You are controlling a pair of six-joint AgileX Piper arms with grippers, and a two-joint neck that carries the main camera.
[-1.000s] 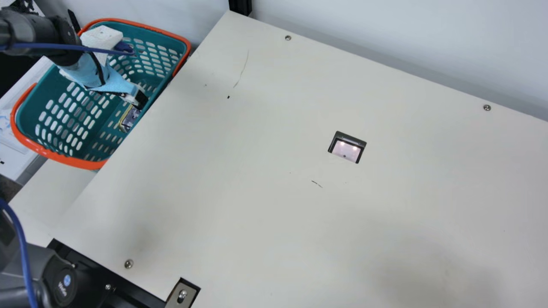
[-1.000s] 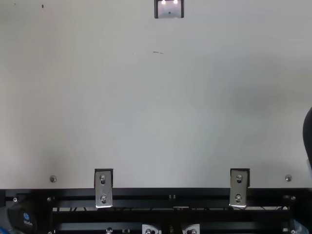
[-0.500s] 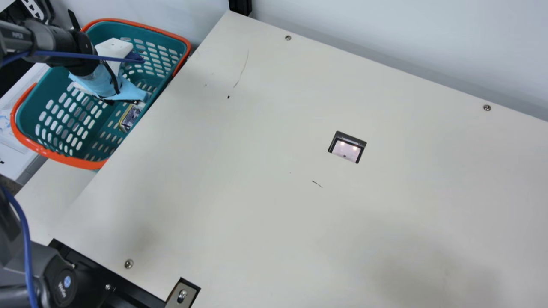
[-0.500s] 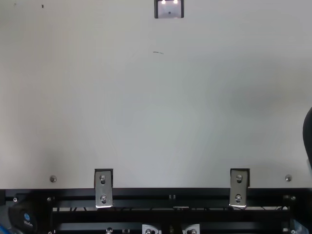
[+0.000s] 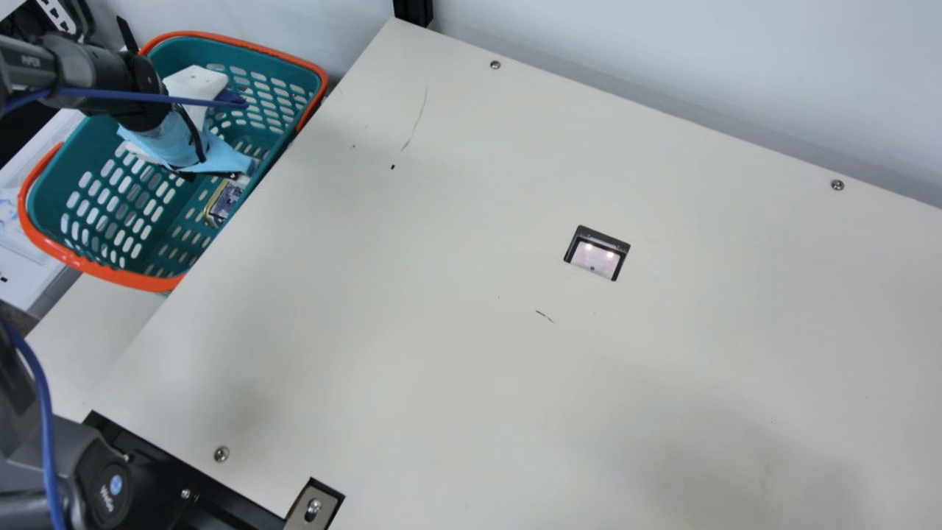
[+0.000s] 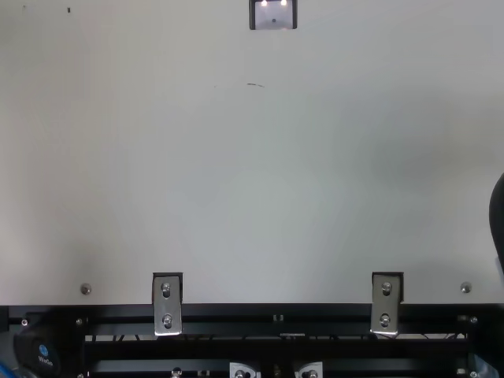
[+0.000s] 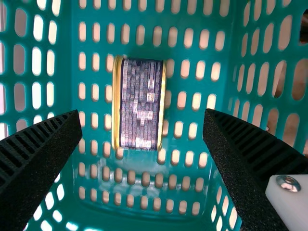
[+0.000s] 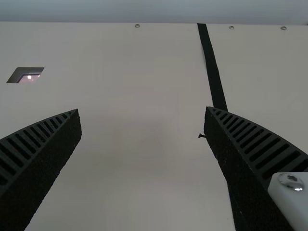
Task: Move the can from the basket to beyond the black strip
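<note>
We record the can (image 7: 140, 103) lying on its side in the basket (image 5: 110, 275), our left gripper (image 5: 221, 158) spread wide near it, touching neither side (our right gripper (image 8: 143, 112), also spread, faces the table (image 8: 137, 159) and black strip (image 8: 211, 67)).

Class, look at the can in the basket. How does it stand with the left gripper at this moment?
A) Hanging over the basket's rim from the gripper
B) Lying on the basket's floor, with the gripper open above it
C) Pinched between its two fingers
B: the can lies on the floor of the basket, and the left gripper is open, its fingers well apart.
</note>
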